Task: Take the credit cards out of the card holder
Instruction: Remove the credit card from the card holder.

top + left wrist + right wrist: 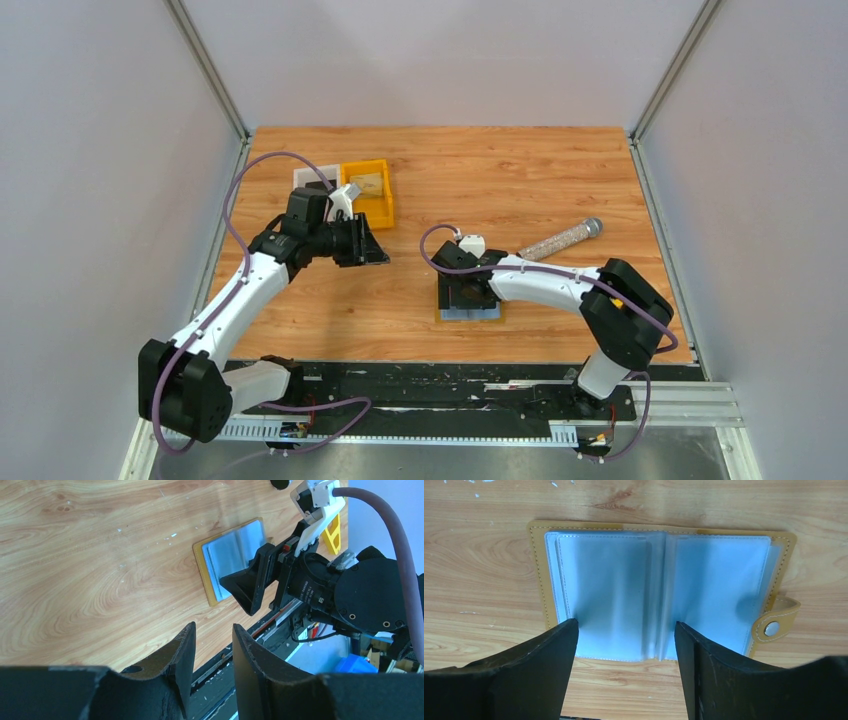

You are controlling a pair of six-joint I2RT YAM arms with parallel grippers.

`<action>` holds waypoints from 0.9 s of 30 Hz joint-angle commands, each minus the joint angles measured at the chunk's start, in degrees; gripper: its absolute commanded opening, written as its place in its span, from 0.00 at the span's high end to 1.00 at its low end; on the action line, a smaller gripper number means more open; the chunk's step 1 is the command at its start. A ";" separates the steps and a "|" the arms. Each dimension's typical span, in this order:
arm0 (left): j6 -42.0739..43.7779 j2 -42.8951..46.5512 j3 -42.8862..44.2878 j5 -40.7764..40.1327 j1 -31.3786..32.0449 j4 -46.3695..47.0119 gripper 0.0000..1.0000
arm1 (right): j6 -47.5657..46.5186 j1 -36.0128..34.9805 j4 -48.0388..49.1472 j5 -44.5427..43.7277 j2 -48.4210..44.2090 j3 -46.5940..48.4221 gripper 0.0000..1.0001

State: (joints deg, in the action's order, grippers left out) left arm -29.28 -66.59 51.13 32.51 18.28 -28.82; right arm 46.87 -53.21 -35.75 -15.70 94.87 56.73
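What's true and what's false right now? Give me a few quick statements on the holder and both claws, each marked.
1. The card holder lies open on the table. True.
2. The right claw is shut on a card. False: it is open at the holder's left panel, with nothing gripped.
3. The holder's snap tab is unfastened. True.
4. The left claw is at the card holder too. False: it is off to the left of the holder, close to the orange bin, and holds nothing.
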 commanded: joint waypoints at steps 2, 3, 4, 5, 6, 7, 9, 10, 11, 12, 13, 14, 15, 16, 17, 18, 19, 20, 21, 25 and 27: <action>0.05 1.34 -0.40 -0.18 -0.09 2.16 0.59 | 0.52 -0.44 -1.85 -1.63 -2.11 3.68 0.29; 0.03 1.30 -0.48 -0.24 -0.09 2.22 0.59 | 0.50 -0.41 -2.01 -1.54 -2.56 4.00 0.30; 0.06 1.33 -0.50 -0.29 -0.09 2.25 0.59 | 0.44 -0.43 -2.10 -1.38 -3.05 4.22 0.30; -0.01 1.25 -0.57 -0.33 -0.13 2.33 0.59 | 0.44 -0.46 -2.10 -1.23 -3.47 4.45 0.31; 0.00 1.22 -0.58 -0.25 -0.11 2.39 0.59 | 0.31 -0.55 -2.03 -1.05 -3.74 4.79 0.31; 0.01 1.20 -0.64 -0.19 -0.10 2.48 0.59 | -0.06 -0.55 -1.54 -0.89 -3.85 4.98 0.31; -0.07 1.13 -0.79 -0.09 -0.11 2.60 0.59 | -1.18 -0.51 -0.37 -0.06 -3.71 5.06 0.31; -0.19 1.12 -0.82 -0.04 -0.10 2.66 0.59 | -1.47 -0.56 -0.11 0.17 -3.42 5.18 0.31; -0.26 1.22 -0.90 0.06 -0.09 2.70 0.59 | -1.55 -0.50 0.02 0.37 -2.95 5.37 0.31; -0.32 1.21 -0.92 0.06 -0.11 2.71 0.59 | -1.66 -0.54 0.06 0.45 -2.49 5.55 0.30; -0.33 1.27 -0.94 0.04 -0.10 2.65 0.59 | -1.65 -0.50 0.06 0.44 -2.00 5.70 0.30; -0.34 1.39 -0.99 0.04 -0.09 2.64 0.59 | -1.57 -0.49 0.06 0.44 -1.26 5.80 0.29; -0.34 1.42 -1.02 -0.02 -0.09 2.56 0.59 | -1.53 -0.51 0.06 0.27 -0.78 5.84 0.29; -0.30 1.53 -1.03 -0.18 -0.09 2.55 0.59 | -1.40 -0.50 0.14 0.04 -0.24 5.85 0.29; -0.26 1.58 -1.04 -0.22 -0.09 2.45 0.59 | -1.28 -0.51 0.31 -0.12 0.30 5.73 0.29; -0.26 1.56 -1.04 -0.31 -0.09 2.39 0.59 | -1.32 -0.49 0.63 -0.17 0.80 5.57 0.29; -0.19 1.51 -0.99 -0.24 -0.09 2.37 0.59 | -1.41 -0.51 1.01 -0.09 1.31 5.44 0.29; -0.18 1.36 -0.97 -0.23 -0.09 2.41 0.59 | -1.50 -0.54 1.25 0.02 1.84 5.29 0.30; -0.17 1.32 -0.95 -0.20 -0.09 2.43 0.59 | -1.52 -0.54 1.44 0.07 2.44 5.24 0.30; -0.29 0.91 -0.87 -0.18 -0.13 2.64 0.59 | -1.34 -0.50 1.47 -0.46 3.62 4.84 0.31; -0.33 0.79 -0.86 -0.17 -0.10 2.90 0.59 | -1.21 -0.49 1.51 -0.86 3.67 4.48 0.32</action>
State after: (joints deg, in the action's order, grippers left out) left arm -29.34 -66.43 50.26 32.45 18.28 -27.70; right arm 45.98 -53.23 -36.07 -15.38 98.30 60.71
